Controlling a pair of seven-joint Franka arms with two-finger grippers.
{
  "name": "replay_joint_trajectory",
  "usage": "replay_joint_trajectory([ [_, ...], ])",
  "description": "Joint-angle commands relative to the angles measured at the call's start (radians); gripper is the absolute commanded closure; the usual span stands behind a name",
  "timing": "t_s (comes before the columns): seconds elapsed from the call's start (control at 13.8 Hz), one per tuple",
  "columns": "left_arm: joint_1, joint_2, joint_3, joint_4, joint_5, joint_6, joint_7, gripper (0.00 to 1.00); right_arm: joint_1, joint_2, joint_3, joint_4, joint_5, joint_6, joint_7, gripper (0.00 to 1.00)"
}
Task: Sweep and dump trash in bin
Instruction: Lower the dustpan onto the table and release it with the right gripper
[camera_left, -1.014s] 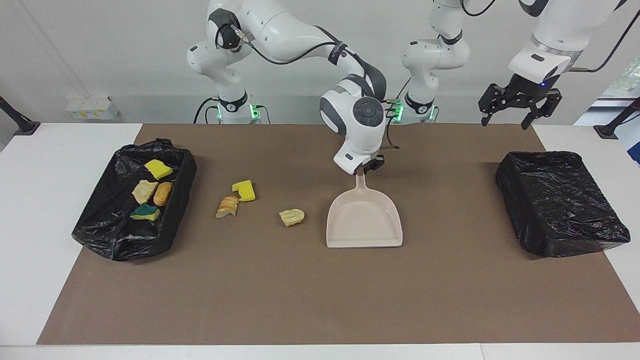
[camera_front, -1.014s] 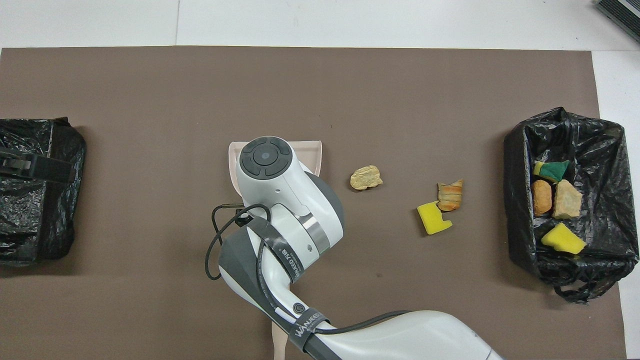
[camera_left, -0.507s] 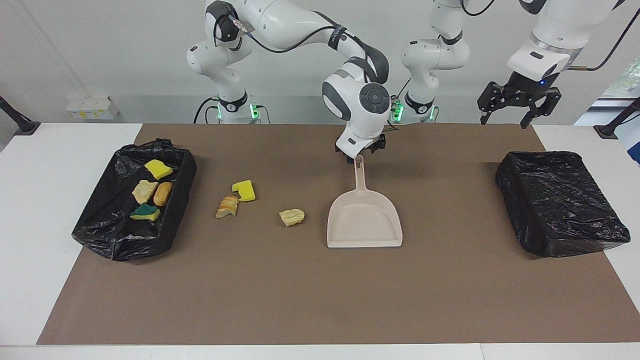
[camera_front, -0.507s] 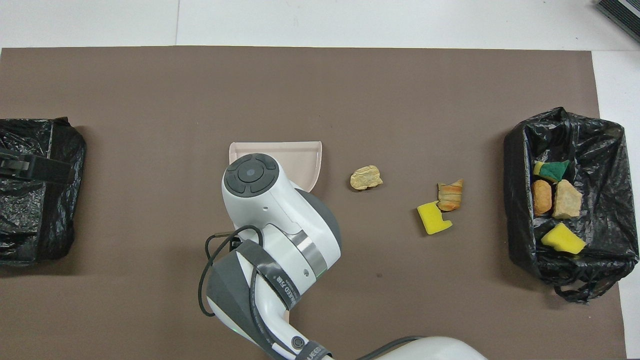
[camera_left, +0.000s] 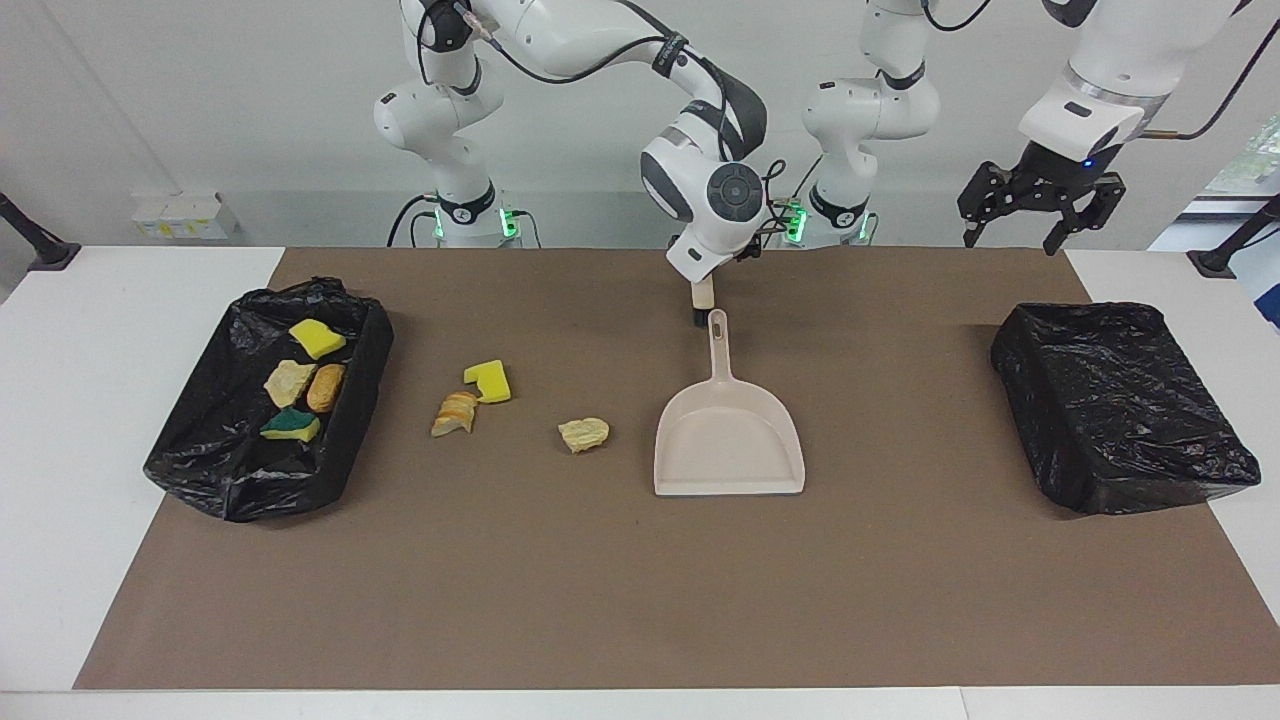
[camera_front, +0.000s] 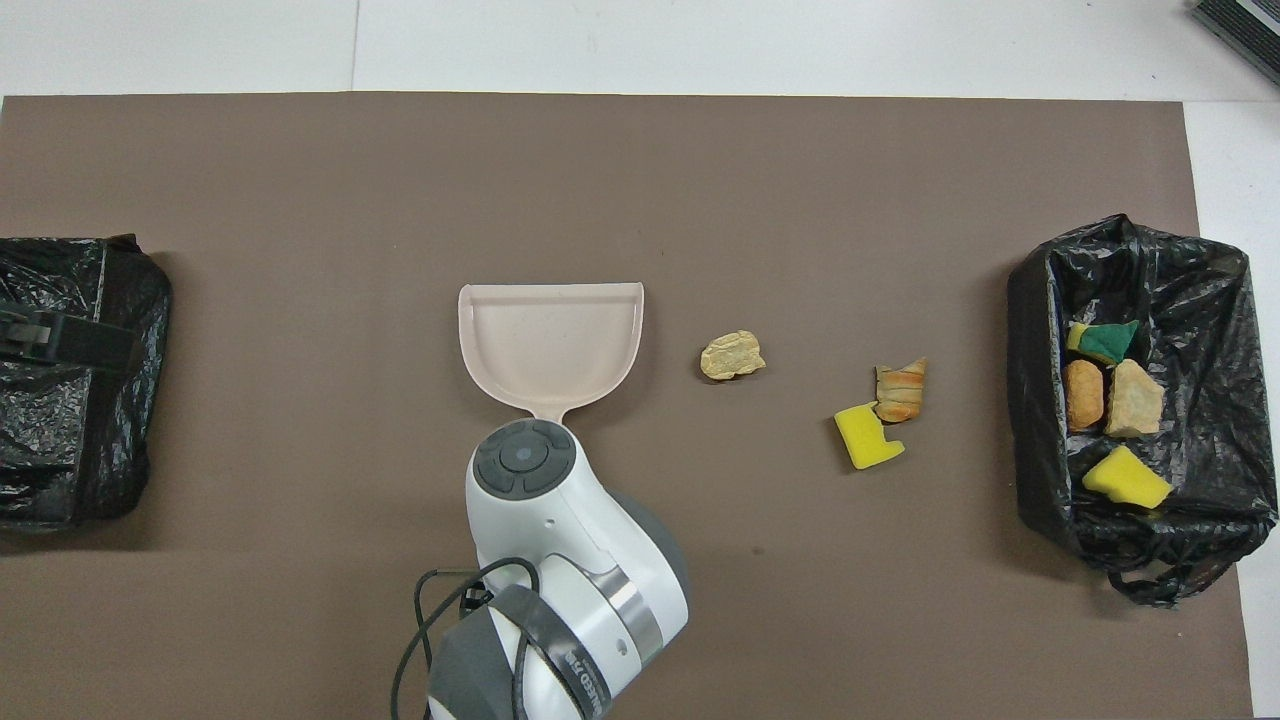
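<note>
Facing view: right gripper (camera_left: 703, 305) raised over dustpan (camera_left: 728, 440) handle end, off it, fingers spread apart, holding nothing. Overhead: same gripper hidden under own wrist. Left gripper (camera_left: 1040, 205) parked high over left arm's end of worktop (camera_left: 640, 600), fingers spread, empty; overhead shows only a dark sliver over empty black bin (camera_left: 1120, 405). Trash (camera_front: 733, 355): three pieces loose on mat between dustpan and lined bin (camera_front: 1040, 300), four inside that bin.

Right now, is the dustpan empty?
Yes, the dustpan lies on the mat with nothing in its scoop; three scraps lie beside it on the mat.
</note>
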Motion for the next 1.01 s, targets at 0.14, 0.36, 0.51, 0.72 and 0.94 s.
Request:
replay_joint_trajectory([
  [0.14, -0.014, -0.005, 0.013, 0.013, -0.001, -0.03, 0.01, 0.0, 0.079, -0.197, 0.003, -0.333, 0.079, 0.164, 0.134, 0.0],
  [0.36, -0.014, -0.02, 0.011, 0.014, -0.001, -0.026, 0.006, 0.0, 0.131, -0.241, 0.003, -0.412, 0.109, 0.233, 0.125, 0.0],
  [0.51, -0.014, -0.022, 0.013, 0.014, -0.001, -0.03, 0.006, 0.0, 0.145, -0.244, 0.003, -0.41, 0.109, 0.239, 0.099, 0.0],
  [0.72, -0.029, -0.026, 0.007, 0.008, -0.001, -0.028, -0.003, 0.0, 0.151, -0.244, 0.003, -0.41, 0.109, 0.248, 0.084, 0.06],
  [0.94, -0.092, -0.054, -0.012, -0.091, -0.006, 0.016, -0.019, 0.0, 0.151, -0.239, 0.003, -0.416, 0.109, 0.299, 0.053, 0.08],
])
